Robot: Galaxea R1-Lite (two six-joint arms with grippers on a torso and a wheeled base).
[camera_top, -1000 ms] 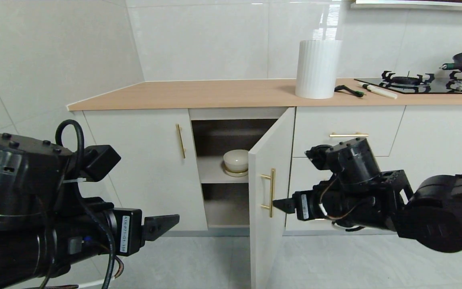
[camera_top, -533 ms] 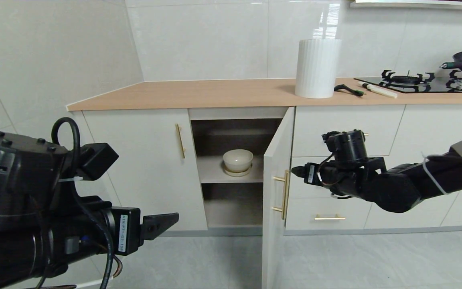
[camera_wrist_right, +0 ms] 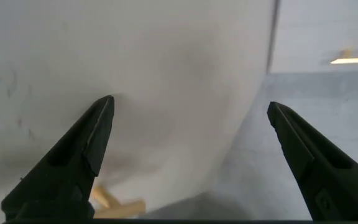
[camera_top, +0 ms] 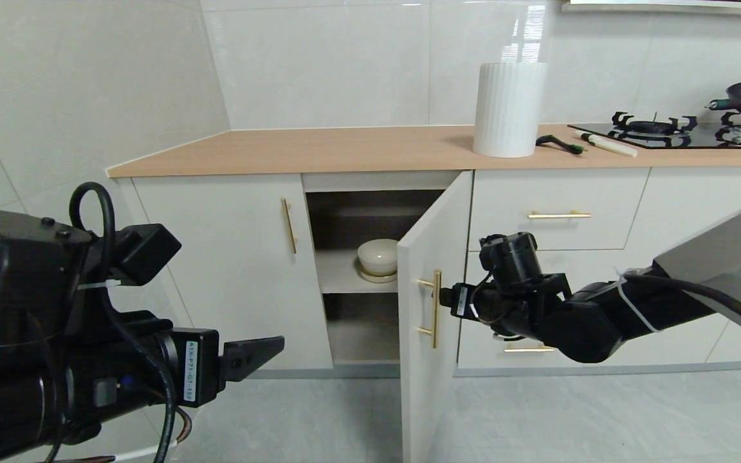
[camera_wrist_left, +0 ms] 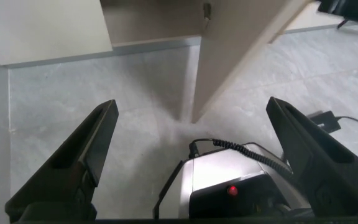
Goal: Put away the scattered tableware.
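Little could be read. The white label (camera_top: 191,379) on the left arm's wrist read roughly "A1X-P71-G1", and the smaller label (camera_top: 462,301) on the right arm's wrist carried print too small to make out

Left gripper (camera_wrist_left: 191,106) — jaws spread — above floor (camera_wrist_left: 104,81), near cabinet door (camera_wrist_left: 241,43).

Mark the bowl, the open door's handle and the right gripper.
bowl (camera_top: 377,257): head view, its outer wall.
door handle (camera_top: 435,309): head view, middle of the bar.
right gripper (camera_wrist_right: 190,103): right wrist view, midway between its fingertips.
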